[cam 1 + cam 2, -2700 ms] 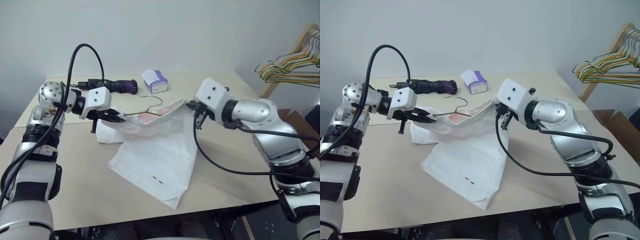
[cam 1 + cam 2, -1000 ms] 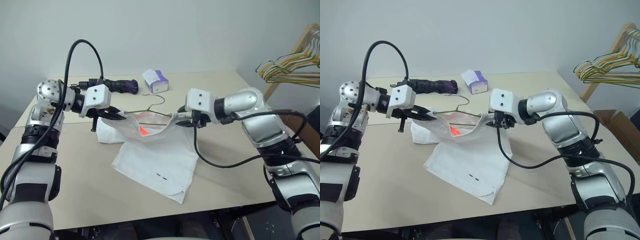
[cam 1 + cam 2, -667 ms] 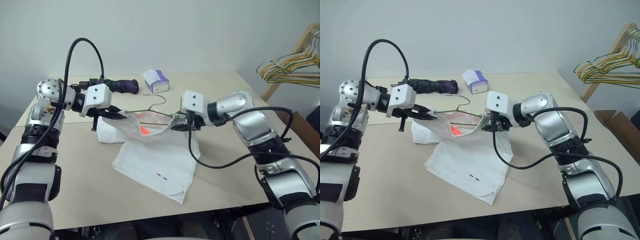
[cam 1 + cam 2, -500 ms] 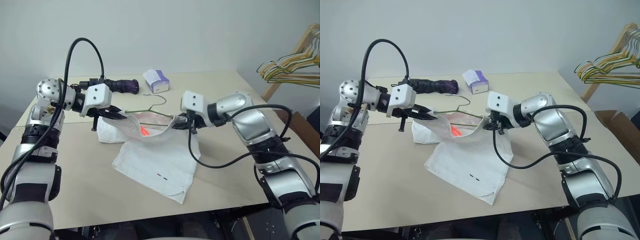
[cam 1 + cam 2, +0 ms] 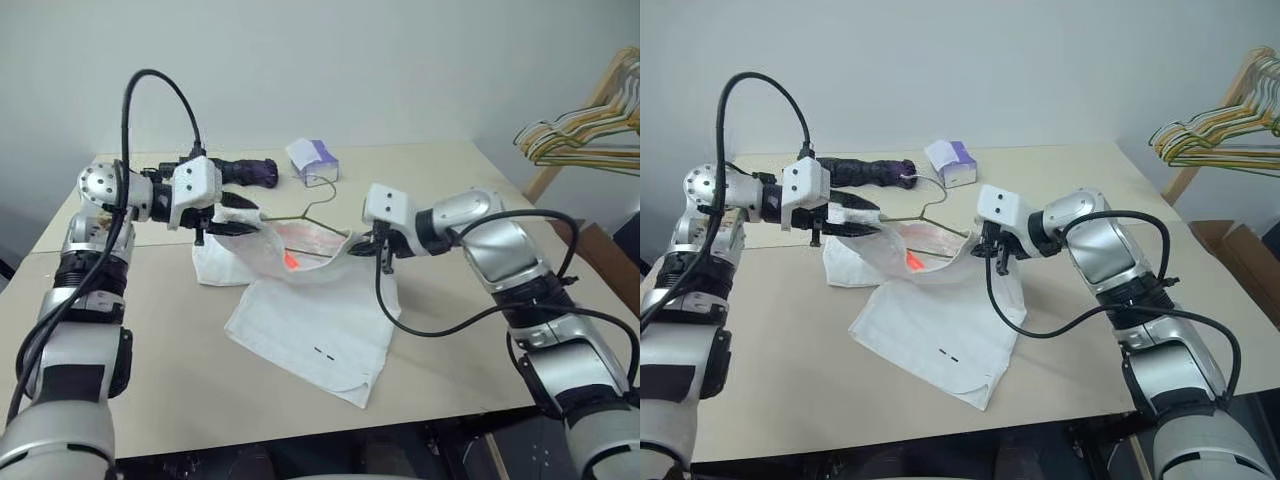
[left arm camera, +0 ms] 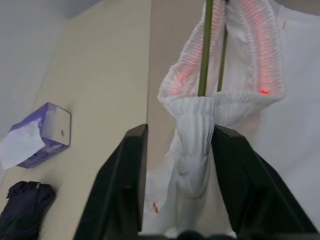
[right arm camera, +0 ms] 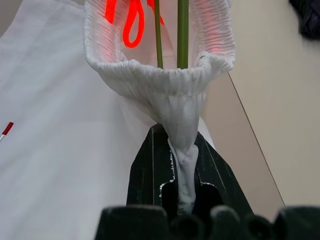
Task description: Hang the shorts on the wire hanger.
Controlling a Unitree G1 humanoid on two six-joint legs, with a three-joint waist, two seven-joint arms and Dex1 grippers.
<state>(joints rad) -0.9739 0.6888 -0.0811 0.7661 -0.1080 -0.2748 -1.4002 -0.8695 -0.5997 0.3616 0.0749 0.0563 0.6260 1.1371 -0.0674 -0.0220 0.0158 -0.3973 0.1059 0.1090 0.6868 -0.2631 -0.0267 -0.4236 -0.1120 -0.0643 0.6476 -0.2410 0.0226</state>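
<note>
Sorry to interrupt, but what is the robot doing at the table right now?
It is fitting white shorts onto a wire hanger. The right gripper is shut on one end of the waistband, the hanger wire running inside. The left gripper is open, with the other end bunched between its fingers. The legs lie on the table.

Beige table (image 5: 180, 380), grey wall (image 5: 350, 60), wooden rack (image 5: 600, 90).

beige table (image 5: 150, 380), purple tissue box (image 5: 313, 160) and dark folded umbrella (image 5: 245, 171) at back, coloured hangers (image 5: 585, 125) on wooden rack
</note>
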